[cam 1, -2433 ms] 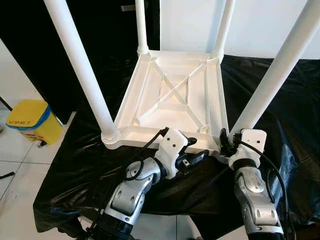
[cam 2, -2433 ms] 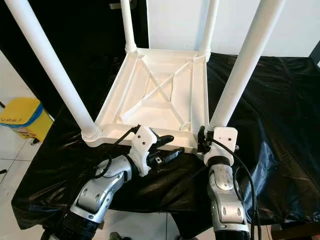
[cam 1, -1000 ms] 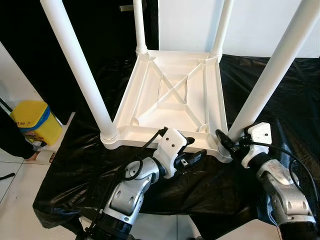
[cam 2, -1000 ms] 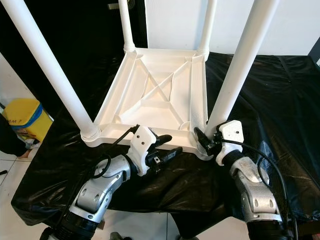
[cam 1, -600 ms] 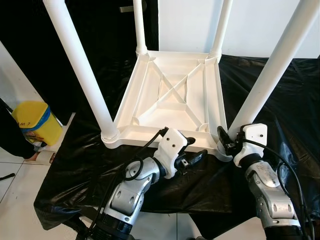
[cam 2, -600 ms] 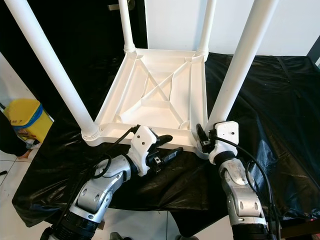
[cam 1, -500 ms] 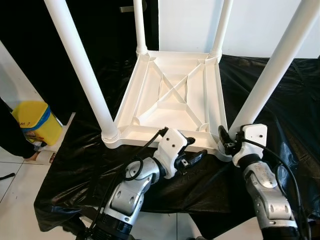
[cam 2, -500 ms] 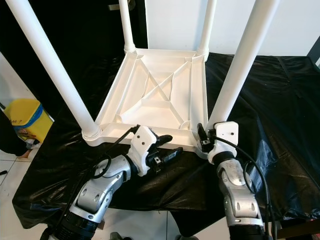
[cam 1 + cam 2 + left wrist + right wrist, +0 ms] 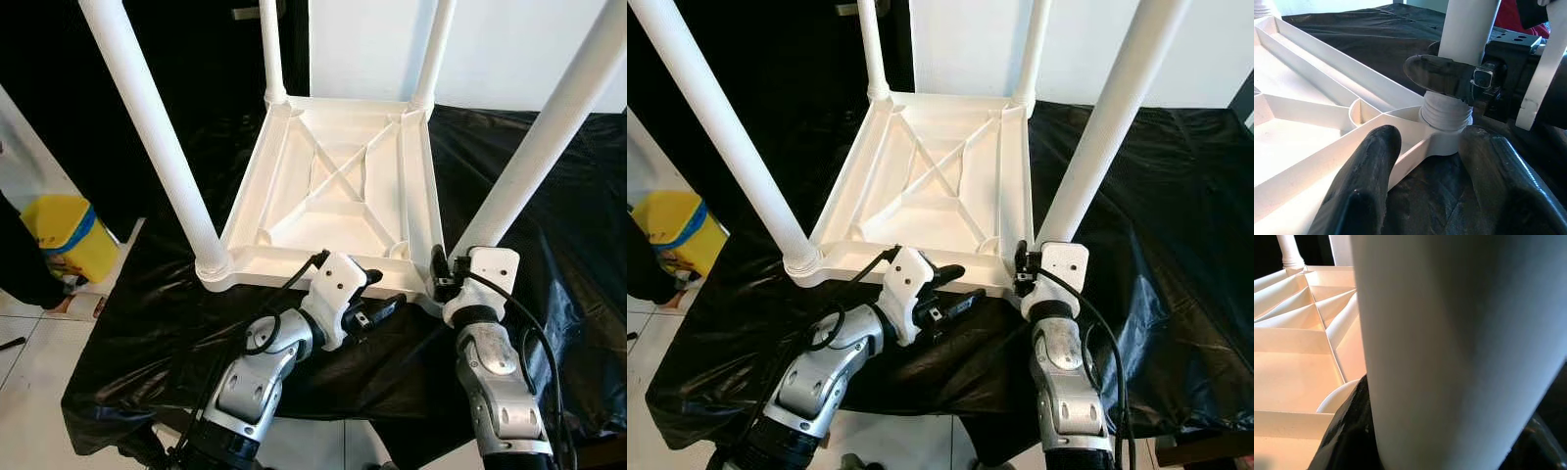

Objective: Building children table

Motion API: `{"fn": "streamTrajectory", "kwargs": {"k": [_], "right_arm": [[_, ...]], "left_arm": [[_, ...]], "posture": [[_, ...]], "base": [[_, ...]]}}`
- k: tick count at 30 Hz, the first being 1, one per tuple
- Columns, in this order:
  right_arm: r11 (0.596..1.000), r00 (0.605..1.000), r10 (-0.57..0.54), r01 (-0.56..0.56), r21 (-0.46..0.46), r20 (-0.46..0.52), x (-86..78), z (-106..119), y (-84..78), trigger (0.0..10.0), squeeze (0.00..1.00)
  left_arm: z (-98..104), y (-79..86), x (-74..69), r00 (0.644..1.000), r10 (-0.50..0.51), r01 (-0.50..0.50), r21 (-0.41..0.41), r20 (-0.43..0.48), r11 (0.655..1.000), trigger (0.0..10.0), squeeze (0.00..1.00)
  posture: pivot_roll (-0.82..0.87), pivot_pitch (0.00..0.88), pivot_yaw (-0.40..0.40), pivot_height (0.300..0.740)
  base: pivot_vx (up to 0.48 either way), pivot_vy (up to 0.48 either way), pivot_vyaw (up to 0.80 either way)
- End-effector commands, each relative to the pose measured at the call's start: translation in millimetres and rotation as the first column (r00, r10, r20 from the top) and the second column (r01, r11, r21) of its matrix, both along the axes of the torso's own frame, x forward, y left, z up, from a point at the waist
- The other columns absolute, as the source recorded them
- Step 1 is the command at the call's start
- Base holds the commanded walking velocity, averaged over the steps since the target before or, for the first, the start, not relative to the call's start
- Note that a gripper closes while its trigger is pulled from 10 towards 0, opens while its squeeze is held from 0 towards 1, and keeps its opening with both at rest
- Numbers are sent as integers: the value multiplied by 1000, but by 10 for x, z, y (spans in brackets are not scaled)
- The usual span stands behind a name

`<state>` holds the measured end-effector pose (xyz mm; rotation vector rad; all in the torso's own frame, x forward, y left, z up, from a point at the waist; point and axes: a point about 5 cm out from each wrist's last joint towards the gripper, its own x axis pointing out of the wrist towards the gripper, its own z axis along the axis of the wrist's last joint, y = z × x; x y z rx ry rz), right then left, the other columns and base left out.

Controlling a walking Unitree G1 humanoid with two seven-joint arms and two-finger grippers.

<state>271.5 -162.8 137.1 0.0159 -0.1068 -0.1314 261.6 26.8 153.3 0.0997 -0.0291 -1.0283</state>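
A white plastic children's table (image 9: 338,186) lies upside down on a black sheet, with its legs pointing up. My right gripper (image 9: 438,277) is shut around the base of the near-right leg (image 9: 534,162), just above its socket. In the right wrist view that leg (image 9: 1459,333) stands between the black fingers (image 9: 1349,431). My left gripper (image 9: 382,292) is open at the table's near rim, beside the same corner. Its fingertips (image 9: 1366,186) straddle the rim (image 9: 1405,161) in the left wrist view. The near-left leg (image 9: 157,147) and two far legs stand in their sockets.
The black sheet (image 9: 558,245) covers the work surface and drapes over its front edge. A yellow bin (image 9: 64,235) stands on the tiled floor to the left, with part of a person in dark clothing (image 9: 15,269) beside it. A white wall rises behind.
My right forearm has swung from the right back in front of the near-right leg, with the gripper staying on the leg's base. The left gripper has held still.
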Motion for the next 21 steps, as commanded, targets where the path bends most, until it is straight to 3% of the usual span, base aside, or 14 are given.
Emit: {"fn": "streamTrajectory", "kwargs": {"k": [1,6,12,13,14,19,21], "right_arm": [[1000,998,10,-9,21,-65,-25,-128,-19,10000,1000],[999,998,44,-43,23,-40,-24,-88,-33,10000,1000],[982,982,190,-190,-7,-8,-43,-36,-80,10000,1000],[972,973,232,-232,-20,-8,-42,-27,-98,10000,569],[963,963,269,-269,-33,-8,-37,-15,-120,10000,0],[926,930,367,-367,-86,-12,10,31,-184,10000,0],[894,903,429,-429,-134,-23,52,64,-212,10000,0]], "left_arm": [[-17,12,14,998,69,-69,3,0,998,10000,0],[-18,4,10,998,65,-65,2,0,998,10000,0],[-25,2,7,998,59,-59,5,0,998,10000,0],[-27,4,8,998,59,-59,6,0,998,10000,0],[-28,6,8,998,58,-58,7,0,998,10000,0],[-31,7,7,998,55,-55,9,1,998,10000,0],[-28,6,7,999,54,-54,10,2,998,10000,0]], "posture": [[-146,91,13,740],[-147,89,15,740],[-145,81,17,740],[-145,78,17,740],[-145,78,18,740],[-143,72,18,740],[-138,69,18,740]], "base": [[0,0,0],[0,0,0],[0,0,0],[0,0,0],[0,0,0],[0,0,0],[0,0,0]]}}
